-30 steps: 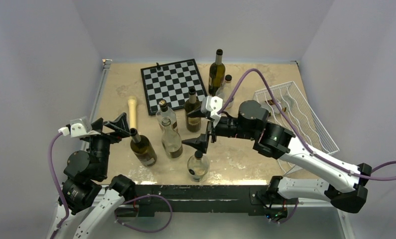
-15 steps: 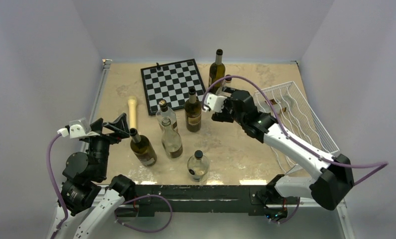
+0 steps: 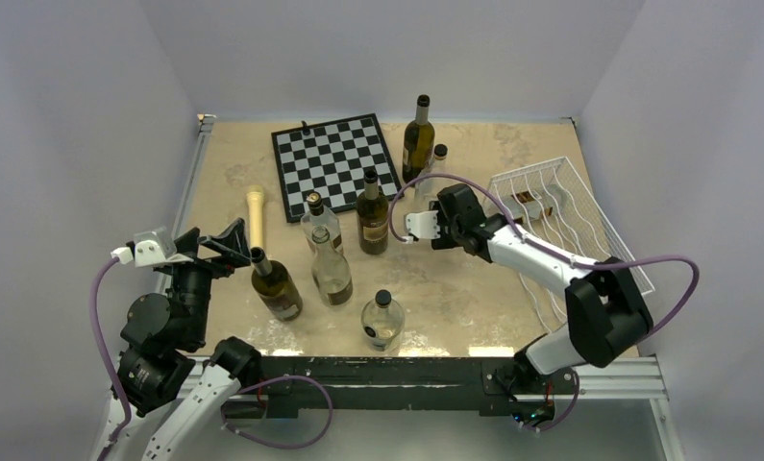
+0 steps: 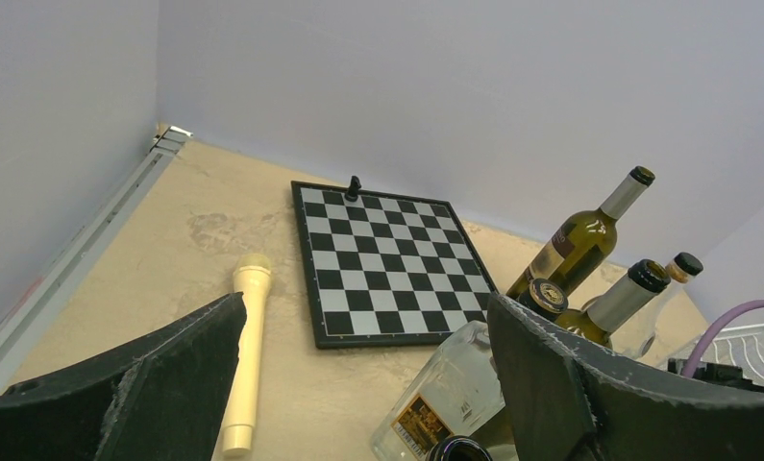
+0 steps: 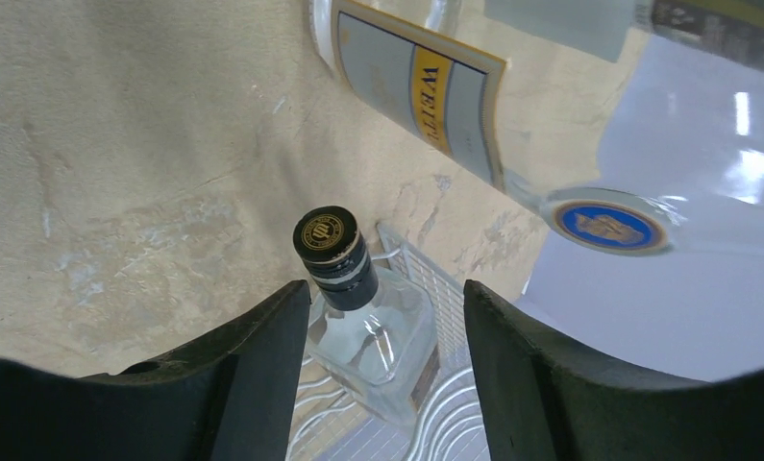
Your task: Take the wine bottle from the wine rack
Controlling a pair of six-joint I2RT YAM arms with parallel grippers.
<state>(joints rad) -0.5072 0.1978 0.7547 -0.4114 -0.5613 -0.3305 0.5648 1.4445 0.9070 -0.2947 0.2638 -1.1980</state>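
White wire wine rack [image 3: 599, 240] is holding the wine bottle [image 5: 376, 338] lying down, and the right gripper [image 5: 385, 290] is hanging partly open in front of its cap [image 5: 324, 233], gripping nothing, so grabbing and lifting are waiting.

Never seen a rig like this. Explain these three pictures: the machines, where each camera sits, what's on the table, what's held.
Two robot arms are bolted at the near edge of the table, each ending in a two-finger gripper. The wide picture comes from a fixed camera above and behind them; the other two from cameras on the wrists, so the dark shapes there are the arm's own fingers. On the table: a chessboard, several upright bottles, a cream stick, and a white wire wine rack with a clear bottle lying in it. The left gripper is open, empty. The right gripper is open, aimed at that bottle's cap. Nothing is held.
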